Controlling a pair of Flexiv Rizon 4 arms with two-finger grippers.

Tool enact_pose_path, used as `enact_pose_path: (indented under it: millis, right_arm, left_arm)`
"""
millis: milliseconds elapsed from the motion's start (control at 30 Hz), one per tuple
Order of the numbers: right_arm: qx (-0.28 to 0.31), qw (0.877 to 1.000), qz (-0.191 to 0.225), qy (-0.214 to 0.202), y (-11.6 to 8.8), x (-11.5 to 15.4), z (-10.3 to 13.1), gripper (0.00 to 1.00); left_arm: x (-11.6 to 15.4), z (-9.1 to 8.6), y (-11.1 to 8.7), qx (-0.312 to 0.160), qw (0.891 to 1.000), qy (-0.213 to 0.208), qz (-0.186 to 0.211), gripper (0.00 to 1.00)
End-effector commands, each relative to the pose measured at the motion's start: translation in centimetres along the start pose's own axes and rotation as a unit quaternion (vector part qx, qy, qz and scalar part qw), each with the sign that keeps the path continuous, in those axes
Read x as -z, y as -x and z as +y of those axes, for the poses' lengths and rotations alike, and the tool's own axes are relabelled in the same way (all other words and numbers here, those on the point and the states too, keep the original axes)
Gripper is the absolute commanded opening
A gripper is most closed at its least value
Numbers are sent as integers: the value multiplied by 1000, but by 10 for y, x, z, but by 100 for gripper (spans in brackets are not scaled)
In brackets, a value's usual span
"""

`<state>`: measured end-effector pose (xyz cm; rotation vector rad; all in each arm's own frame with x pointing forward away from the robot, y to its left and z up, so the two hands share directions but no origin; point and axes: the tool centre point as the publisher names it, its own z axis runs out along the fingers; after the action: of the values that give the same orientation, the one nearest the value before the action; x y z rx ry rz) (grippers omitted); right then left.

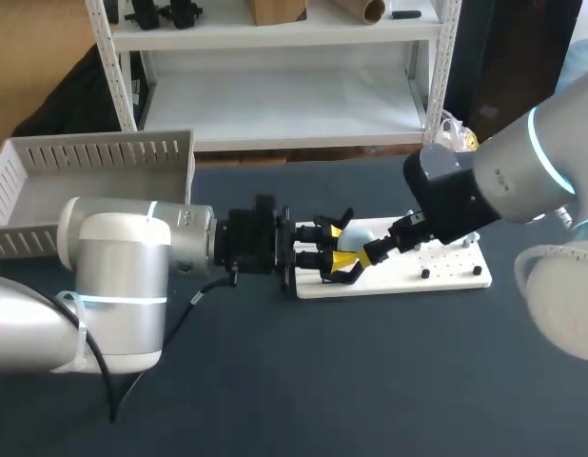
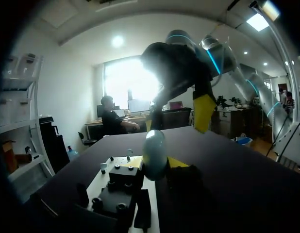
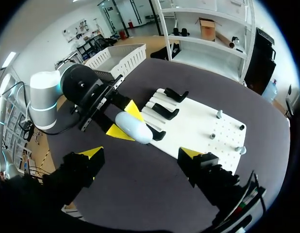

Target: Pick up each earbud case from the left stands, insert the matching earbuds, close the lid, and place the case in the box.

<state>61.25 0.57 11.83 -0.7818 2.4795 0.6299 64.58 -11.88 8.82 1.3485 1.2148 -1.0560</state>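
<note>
Pale blue and rounded, the case is up off the desk, pinched in the left gripper with one yellow tip on each side of it. The left wrist view shows it squarely between those tips, gripped from both flanks. It hangs over the left end of the white board, right by the black stands, which sit in a row on that end. Whether the case touches the nearest stand, I cannot tell. Now the right gripper, on the arm from the right side: it sits just beside the case, fingers spread wide, nothing between them. From the right wrist view the case lies ahead of it, centred between the two splayed yellow tips but clear of both. In the left wrist view one of those right-arm tips hangs just above the case. The two grippers face each other over the board, nearly nose to nose. On the board's right end a few small pegs stand well apart from the case. The slatted box sits at the desk's far left corner, behind the left arm and well away from the case.
</note>
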Motion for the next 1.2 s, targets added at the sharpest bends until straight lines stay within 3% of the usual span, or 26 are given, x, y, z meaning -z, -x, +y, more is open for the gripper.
enact_pose_path:
  millis: [33, 1200]
  right_arm:
    - [-7, 1000, 0, 5, 4, -8, -3, 100]
    - [-30, 1000, -3, -1, 10, -17, -14, 100]
  left_arm:
    - [0, 0, -1, -1, 1000, 2, -2, 0]
    - [0, 0, -1, -1, 1000, 2, -2, 0]
